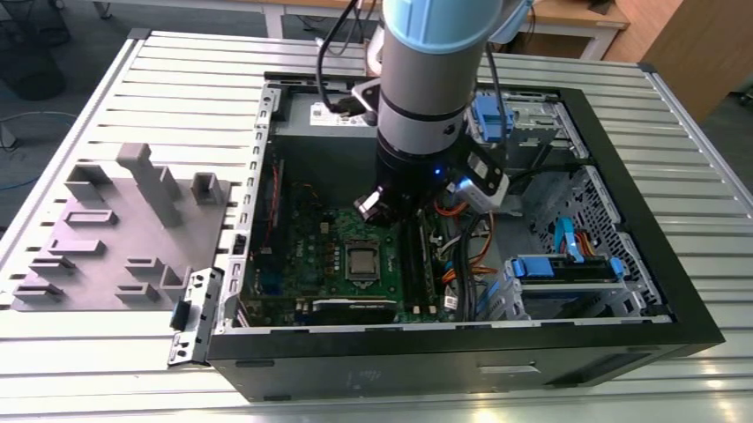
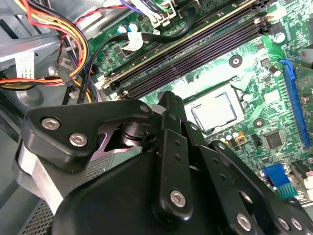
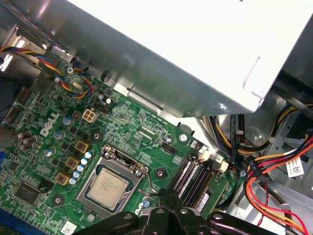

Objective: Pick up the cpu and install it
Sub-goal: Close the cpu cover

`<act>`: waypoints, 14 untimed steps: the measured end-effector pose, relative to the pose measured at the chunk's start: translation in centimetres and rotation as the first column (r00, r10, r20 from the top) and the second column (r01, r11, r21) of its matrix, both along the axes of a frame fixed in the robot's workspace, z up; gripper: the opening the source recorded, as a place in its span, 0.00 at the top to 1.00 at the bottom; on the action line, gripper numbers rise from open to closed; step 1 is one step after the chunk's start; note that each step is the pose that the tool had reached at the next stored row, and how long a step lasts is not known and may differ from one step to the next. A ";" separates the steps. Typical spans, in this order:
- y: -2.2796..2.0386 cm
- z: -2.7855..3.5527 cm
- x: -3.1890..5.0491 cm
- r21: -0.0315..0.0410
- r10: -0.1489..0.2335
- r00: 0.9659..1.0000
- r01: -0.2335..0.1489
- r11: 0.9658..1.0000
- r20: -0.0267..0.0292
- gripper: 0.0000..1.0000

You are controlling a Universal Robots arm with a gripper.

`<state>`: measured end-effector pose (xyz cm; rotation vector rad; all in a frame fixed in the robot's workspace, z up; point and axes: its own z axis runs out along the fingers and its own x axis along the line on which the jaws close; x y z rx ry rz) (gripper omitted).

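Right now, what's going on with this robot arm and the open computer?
A single robot arm reaches down into the open computer case, and its gripper hangs above the green motherboard. The cpu already lies in its socket on the board, also visible in the exterior view. The gripper is not touching it. The jaws are shut.

We count one cpu (image 1: 361,262) seated on one green motherboard (image 1: 309,231), inside one open computer case (image 1: 659,264). One grey fixture tray (image 1: 112,229) sits at its nine o'clock, and one robot arm (image 1: 429,88) hangs overhead.
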<state>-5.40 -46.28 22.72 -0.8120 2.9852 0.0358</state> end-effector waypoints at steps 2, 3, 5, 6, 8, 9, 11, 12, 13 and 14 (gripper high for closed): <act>0.22 -0.01 0.00 -0.002 0.000 1.000 0.000 1.000 0.000 0.89; 0.32 -0.02 0.00 -0.002 0.000 1.000 0.000 1.000 0.000 0.89; 0.53 -0.03 0.00 -0.003 0.000 1.000 0.000 1.000 0.000 0.89; 0.64 -0.04 0.00 -0.003 0.000 1.000 0.000 1.000 0.000 0.89; 0.91 -0.05 0.00 -0.004 0.000 1.000 0.000 1.000 0.000 0.89; 1.02 -0.06 0.00 -0.005 0.000 1.000 0.000 1.000 0.000 0.89; 1.21 -0.08 0.00 -0.006 0.000 1.000 0.000 1.000 0.000 0.89; 1.29 -0.09 0.00 -0.007 0.000 1.000 0.000 1.000 0.000 0.89; 1.35 -0.09 0.00 -0.007 0.000 1.000 0.000 1.000 0.000 0.89; 1.41 -0.10 0.00 -0.008 0.000 1.000 0.000 1.000 0.000 0.89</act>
